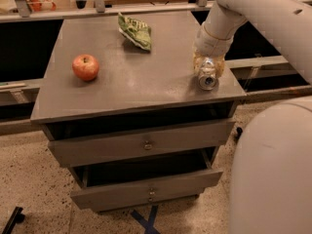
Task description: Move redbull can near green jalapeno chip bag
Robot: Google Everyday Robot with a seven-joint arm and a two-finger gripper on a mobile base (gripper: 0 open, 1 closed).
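Observation:
The redbull can (pixel 207 75) lies on its side at the near right corner of the grey cabinet top (pixel 131 77), its round end facing me. My gripper (pixel 208 68) comes down from the upper right and is shut on the can, one yellowish finger on each side. The green jalapeno chip bag (pixel 135 31) lies crumpled at the far middle of the top, well apart from the can, to its far left.
A red apple (pixel 86 67) sits on the left part of the top. The cabinet has two drawers (pixel 146 143) pulled slightly open below. A railing (pixel 97 6) runs behind the cabinet. My white arm and body (pixel 273 169) fill the right side.

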